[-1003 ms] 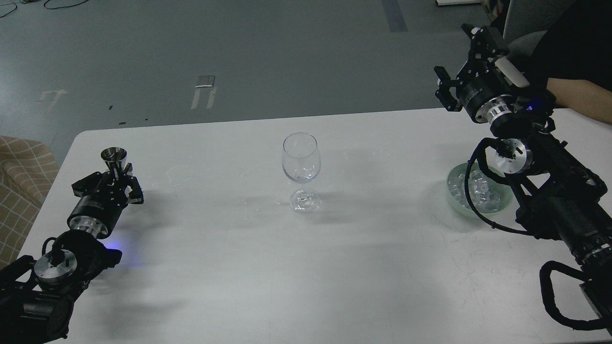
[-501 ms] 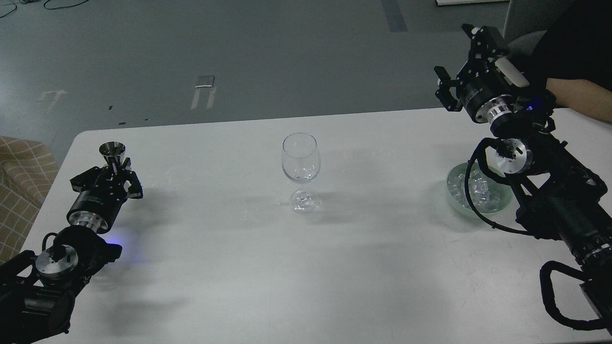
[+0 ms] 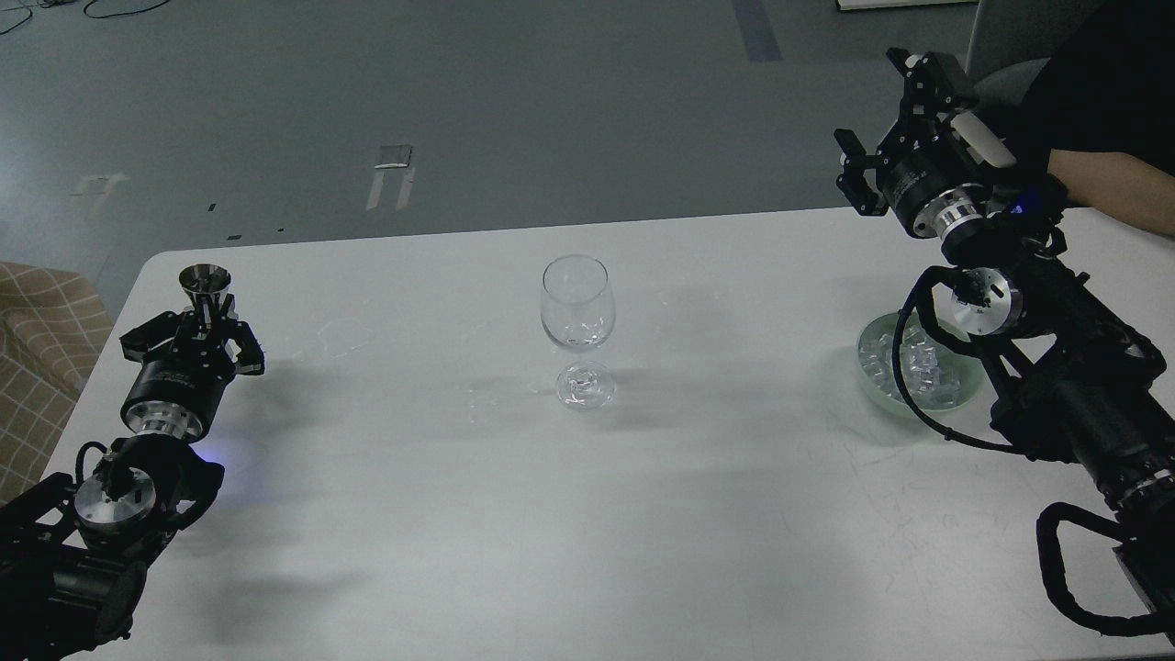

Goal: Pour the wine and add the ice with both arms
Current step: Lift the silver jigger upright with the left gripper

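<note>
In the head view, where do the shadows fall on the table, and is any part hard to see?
Head view: soft shadows spread on the white table beside the wine glass and beside both arms; the light looks dim and even. The ice and the glass are transparent, so their edges are faint. A blue glow shows near the left arm.

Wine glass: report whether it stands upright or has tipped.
Upright. The wine glass stands on its round foot at the middle of the white table, bowl directly above the stem, rim facing up.
</note>
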You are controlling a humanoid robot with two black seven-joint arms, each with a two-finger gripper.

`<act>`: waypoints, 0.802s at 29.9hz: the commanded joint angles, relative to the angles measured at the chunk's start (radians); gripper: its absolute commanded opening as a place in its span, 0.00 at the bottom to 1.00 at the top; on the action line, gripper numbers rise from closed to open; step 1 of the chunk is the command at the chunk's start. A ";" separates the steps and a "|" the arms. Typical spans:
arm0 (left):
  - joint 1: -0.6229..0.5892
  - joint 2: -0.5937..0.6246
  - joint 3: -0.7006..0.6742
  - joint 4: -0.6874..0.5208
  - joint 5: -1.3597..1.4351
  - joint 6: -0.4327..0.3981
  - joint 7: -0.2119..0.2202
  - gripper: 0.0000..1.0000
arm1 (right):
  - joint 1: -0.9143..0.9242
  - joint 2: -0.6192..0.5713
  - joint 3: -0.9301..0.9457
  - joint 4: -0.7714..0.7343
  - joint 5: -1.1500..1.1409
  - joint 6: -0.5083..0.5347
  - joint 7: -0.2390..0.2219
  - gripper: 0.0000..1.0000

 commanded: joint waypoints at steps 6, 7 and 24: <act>-0.005 0.016 0.052 -0.033 0.000 0.000 0.021 0.00 | 0.000 0.000 0.000 0.000 0.000 0.000 0.000 1.00; -0.012 0.016 0.054 -0.033 0.000 0.000 0.021 0.00 | 0.000 0.000 0.000 0.000 0.000 0.000 0.000 1.00; -0.012 0.130 0.155 -0.229 0.000 0.000 0.061 0.00 | -0.012 -0.001 0.000 0.000 0.000 0.000 0.000 1.00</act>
